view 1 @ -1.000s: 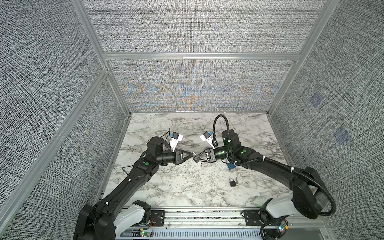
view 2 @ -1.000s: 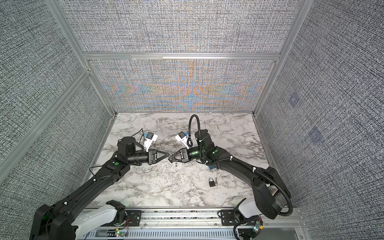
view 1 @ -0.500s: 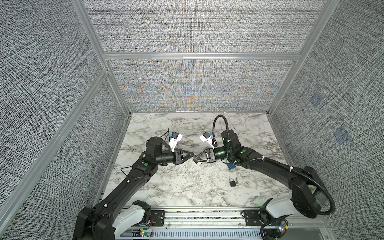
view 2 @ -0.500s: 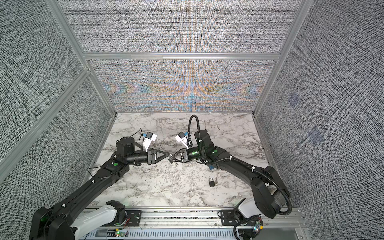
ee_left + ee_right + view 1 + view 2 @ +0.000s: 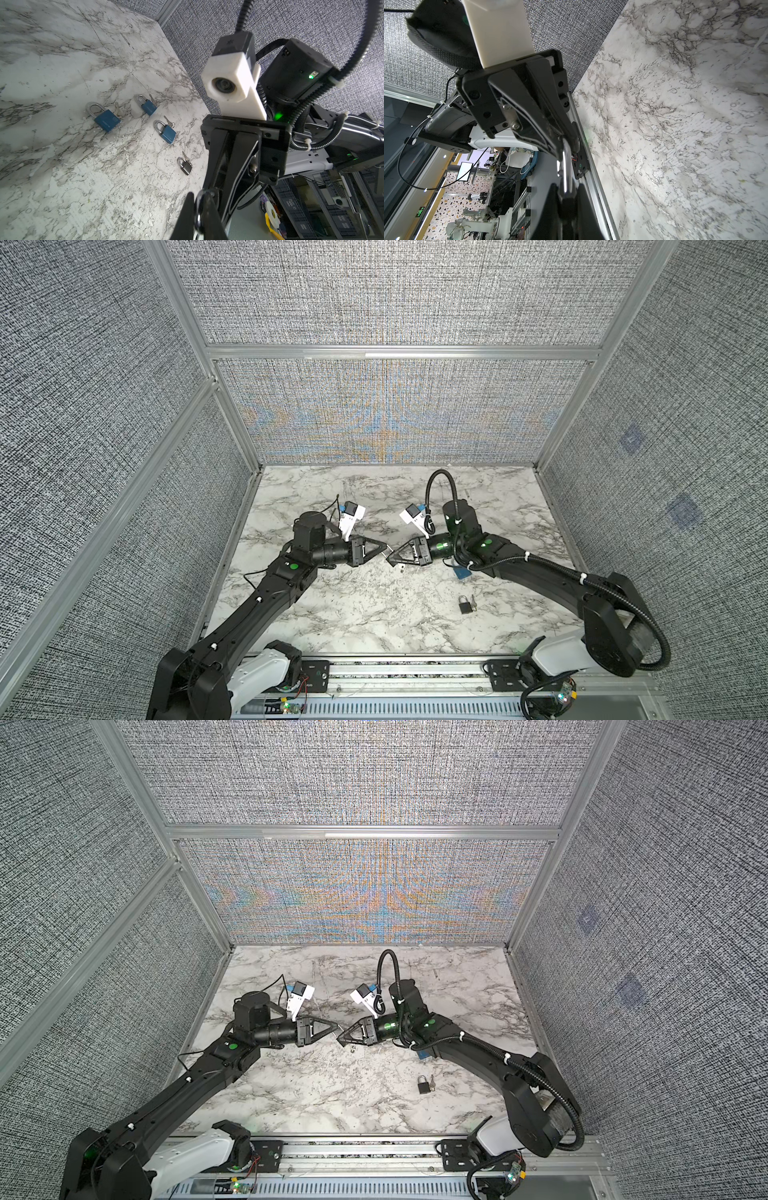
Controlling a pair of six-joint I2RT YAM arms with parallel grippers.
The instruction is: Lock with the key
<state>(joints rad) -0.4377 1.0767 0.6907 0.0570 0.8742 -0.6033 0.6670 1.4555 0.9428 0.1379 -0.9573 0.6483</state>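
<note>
My two grippers meet tip to tip above the middle of the marble table (image 5: 353,614). The right gripper (image 5: 390,559) (image 5: 566,191) is shut on the dark body (image 5: 568,205) of a small padlock. Its silver shackle (image 5: 565,164) reaches across to the left gripper (image 5: 384,548) (image 5: 199,199), which is shut on the shackle's bend (image 5: 199,207). One leg of the shackle ends free of the body. A small silvery piece (image 5: 401,568) shows just under the right gripper's tips; I cannot tell whether it is the key.
A small dark padlock (image 5: 465,604) (image 5: 186,167) lies with its key (image 5: 473,606) near the table's front right. Three blue padlocks (image 5: 107,122) (image 5: 148,107) (image 5: 167,133) lie beyond it, each with a key beside it; the right arm covers most of them in both top views.
Both arms keep almost the same pose. The left gripper's jaws parted briefly and are closed again on the shackle.
</note>
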